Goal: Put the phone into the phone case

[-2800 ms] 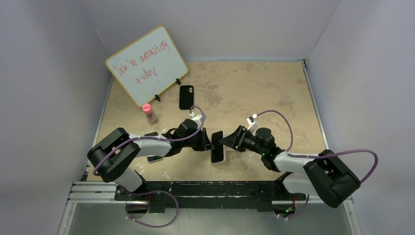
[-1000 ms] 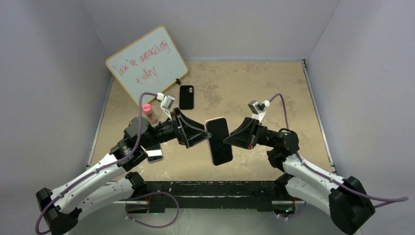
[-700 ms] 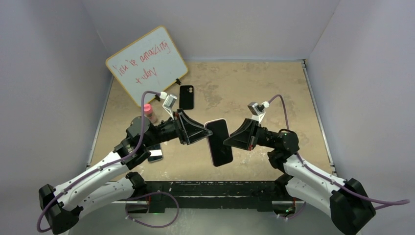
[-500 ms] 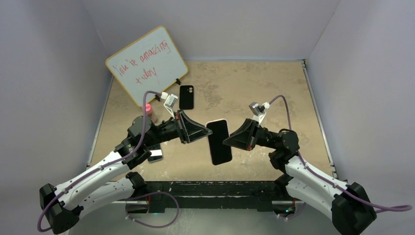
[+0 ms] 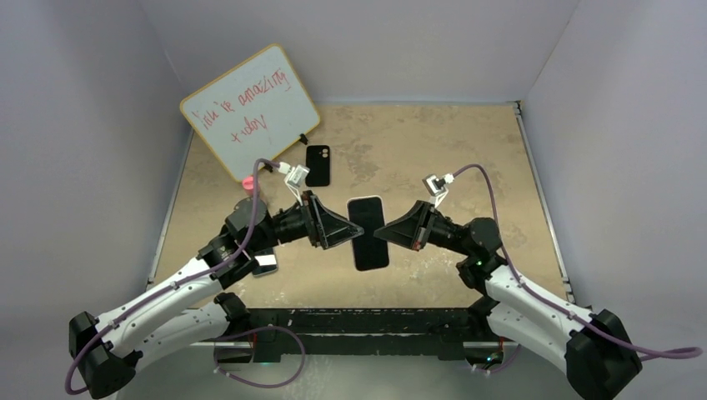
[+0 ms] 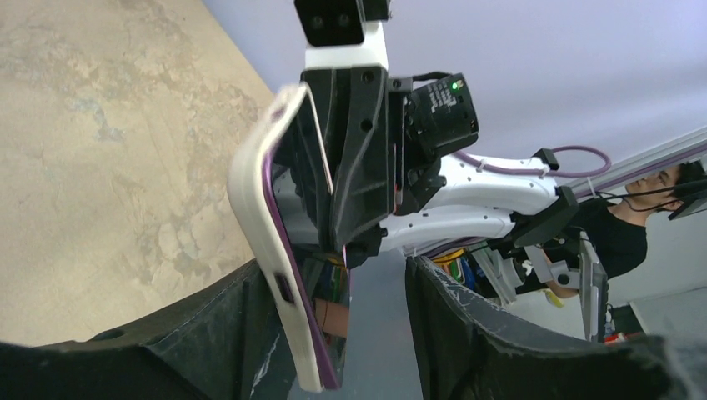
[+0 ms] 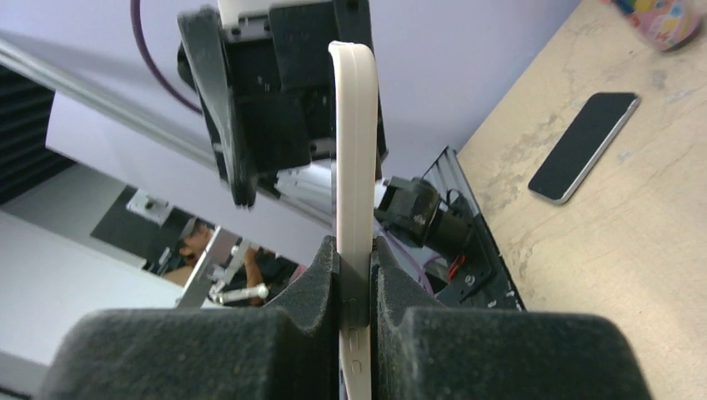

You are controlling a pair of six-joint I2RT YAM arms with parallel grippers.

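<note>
By my judgement the task is barely begun: my right fingers (image 5: 385, 236) clamp the whitish-backed phone (image 5: 367, 233) in mid-air, my left fingers (image 5: 340, 231) stand apart around its edge, and the phone (image 7: 584, 146) lies on the bench (image 5: 433, 158), apart from the phone case (image 5: 317, 165).

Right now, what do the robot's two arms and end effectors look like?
Left arm and right arm: white links with black joints and bases. A purple cable loops along each. The left end effector and right end effector are black wedges with two textured black fingers, each topped by a small whitish camera.
</note>
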